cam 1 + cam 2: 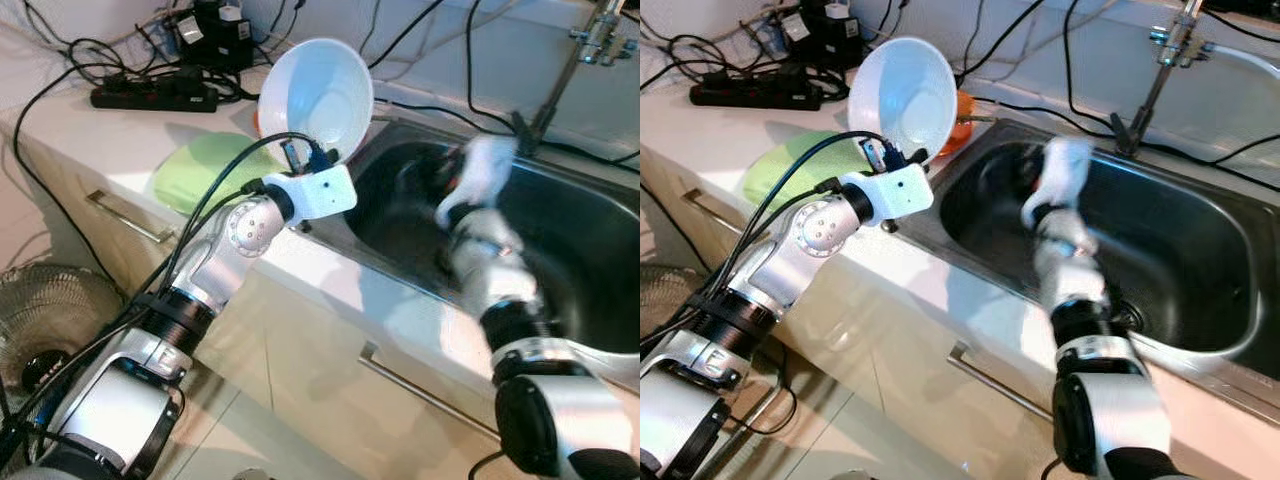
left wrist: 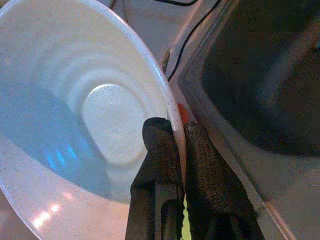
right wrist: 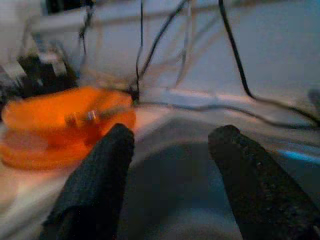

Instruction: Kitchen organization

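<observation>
A white bowl (image 1: 318, 98) is held up in the air, tilted so its hollow faces the camera, above the desk (image 1: 120, 140) edge just left of the sink (image 1: 560, 250). The left tool (image 2: 178, 150) has its two black fingers (image 2: 160, 150) pinched closed on the bowl's rim, one finger inside the bowl and one outside. The silver left arm reaches up from the lower left, with black cables running along it.

The right tool (image 3: 172, 150) is over the dark steel sink basin, its fingers spread apart with nothing between them. In the head views this arm is blurred. The right wrist view looks past the fingers to an orange dish (image 3: 60, 125) resting on the desk beside the sink's rim; something small lies in it, too blurred to name.

A green cloth (image 1: 200, 170) lies on the desk below the bowl. A black power strip (image 1: 150, 95) and tangled cables sit toward the wall. A tap (image 1: 570, 60) stands behind the sink.
</observation>
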You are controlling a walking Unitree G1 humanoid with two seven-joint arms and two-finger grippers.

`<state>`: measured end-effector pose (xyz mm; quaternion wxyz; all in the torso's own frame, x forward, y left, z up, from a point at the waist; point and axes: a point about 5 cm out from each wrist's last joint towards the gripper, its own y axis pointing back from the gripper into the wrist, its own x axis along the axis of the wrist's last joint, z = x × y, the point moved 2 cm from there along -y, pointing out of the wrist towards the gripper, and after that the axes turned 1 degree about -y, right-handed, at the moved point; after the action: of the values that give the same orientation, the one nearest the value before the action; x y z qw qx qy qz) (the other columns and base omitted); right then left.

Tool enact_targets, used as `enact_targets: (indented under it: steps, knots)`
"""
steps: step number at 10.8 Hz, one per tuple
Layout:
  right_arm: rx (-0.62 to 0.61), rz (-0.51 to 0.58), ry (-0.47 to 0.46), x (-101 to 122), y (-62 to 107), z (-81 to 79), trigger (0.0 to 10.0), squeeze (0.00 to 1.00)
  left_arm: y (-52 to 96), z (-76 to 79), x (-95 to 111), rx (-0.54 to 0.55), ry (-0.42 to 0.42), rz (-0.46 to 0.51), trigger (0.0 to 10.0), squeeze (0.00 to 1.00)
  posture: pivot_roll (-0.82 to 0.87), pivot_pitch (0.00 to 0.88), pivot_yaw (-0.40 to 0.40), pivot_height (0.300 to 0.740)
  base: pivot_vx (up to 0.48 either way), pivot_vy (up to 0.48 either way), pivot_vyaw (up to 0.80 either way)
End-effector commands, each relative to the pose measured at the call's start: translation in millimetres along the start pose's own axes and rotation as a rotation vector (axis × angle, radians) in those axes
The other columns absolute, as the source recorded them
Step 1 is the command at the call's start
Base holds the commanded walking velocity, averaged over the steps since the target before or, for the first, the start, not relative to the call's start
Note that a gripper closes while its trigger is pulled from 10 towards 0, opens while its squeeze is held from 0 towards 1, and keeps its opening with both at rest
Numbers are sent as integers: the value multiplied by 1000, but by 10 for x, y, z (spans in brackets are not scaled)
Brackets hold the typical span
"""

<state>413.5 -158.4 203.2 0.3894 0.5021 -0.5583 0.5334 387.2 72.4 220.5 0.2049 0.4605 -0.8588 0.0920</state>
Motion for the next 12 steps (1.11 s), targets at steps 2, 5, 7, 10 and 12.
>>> enact_targets:
  steps: [2,5,7,10,12]
  knots:
    - [16,57,-39,247,-42,37,10000,1000,0,71,94,-15,-21,19,10000,0,210,0,-10,740,0,0,0]
    - [161,39,-103,288,25,-167,10000,0,7,269,71,-90,-75,1,10000,0,207,0,-6,740,0,0,0]
    - [220,17,-88,294,70,-245,10000,0,37,316,14,-114,-106,-24,10000,0,204,0,-5,740,0,0,0]
    - [267,2,-75,345,126,-296,10000,0,35,291,-43,-123,-152,-46,10000,0,201,0,-3,740,0,0,0]
    - [326,-12,-73,364,174,-388,10000,0,20,277,-67,-130,-181,-56,10000,0,198,0,-4,740,0,0,0]
